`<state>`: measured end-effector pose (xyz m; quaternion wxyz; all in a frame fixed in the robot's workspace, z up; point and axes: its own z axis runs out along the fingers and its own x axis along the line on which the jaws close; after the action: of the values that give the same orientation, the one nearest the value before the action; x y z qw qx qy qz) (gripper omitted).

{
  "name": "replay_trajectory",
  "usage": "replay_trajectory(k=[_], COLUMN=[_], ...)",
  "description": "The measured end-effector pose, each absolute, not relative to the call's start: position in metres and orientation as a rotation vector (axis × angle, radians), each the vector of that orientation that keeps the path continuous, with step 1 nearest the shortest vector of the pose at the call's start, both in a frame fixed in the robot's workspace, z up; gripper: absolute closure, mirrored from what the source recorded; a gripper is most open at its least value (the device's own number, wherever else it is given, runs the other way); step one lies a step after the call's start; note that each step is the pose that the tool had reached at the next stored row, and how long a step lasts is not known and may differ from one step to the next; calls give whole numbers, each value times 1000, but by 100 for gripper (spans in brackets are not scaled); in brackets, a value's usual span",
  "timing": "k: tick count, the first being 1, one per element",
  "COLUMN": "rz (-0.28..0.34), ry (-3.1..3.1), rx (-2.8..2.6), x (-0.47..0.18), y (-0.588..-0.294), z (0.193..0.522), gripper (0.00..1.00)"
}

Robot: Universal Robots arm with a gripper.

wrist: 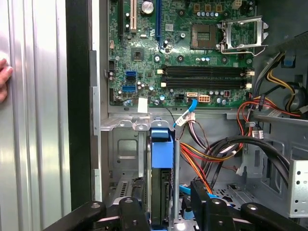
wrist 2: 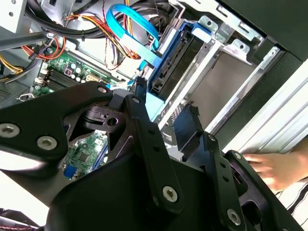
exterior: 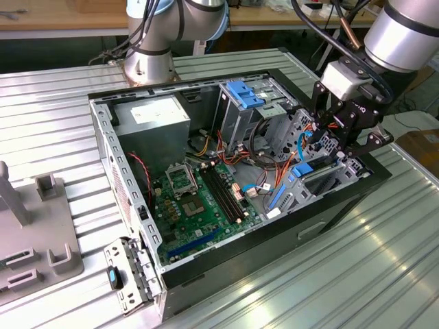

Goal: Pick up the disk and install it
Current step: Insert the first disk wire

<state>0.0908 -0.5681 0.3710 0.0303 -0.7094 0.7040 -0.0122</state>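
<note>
Disk (wrist: 161,185) upright in drive bay (wrist: 123,149), between fingers of spread tool (wrist: 166,206)

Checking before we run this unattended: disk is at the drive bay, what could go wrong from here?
1. The disk stands on edge in the bay slot; any tilt could jam its blue frame against the metal cage.
2. Orange and red cables run beside that slot and may snag the gripper.
3. A person's hand is beside the case, close to the arm.
</note>
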Motion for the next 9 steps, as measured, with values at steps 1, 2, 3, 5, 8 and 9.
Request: replay_trajectory(k=[1,2,3,5,8,9], rz=[-38,-38,-37,-35,-34,-33], ry=[2170,2170,2171,2171,2172,2169], rx=[-2187,-2187,-2187,-2188,-2190,-2192], x=[93,94,96,104,121,127], y=[-567,-565,-564,-561,-554,-552], z=[371,371,371,371,371,371], gripper=[50,50,50,50,50,50])
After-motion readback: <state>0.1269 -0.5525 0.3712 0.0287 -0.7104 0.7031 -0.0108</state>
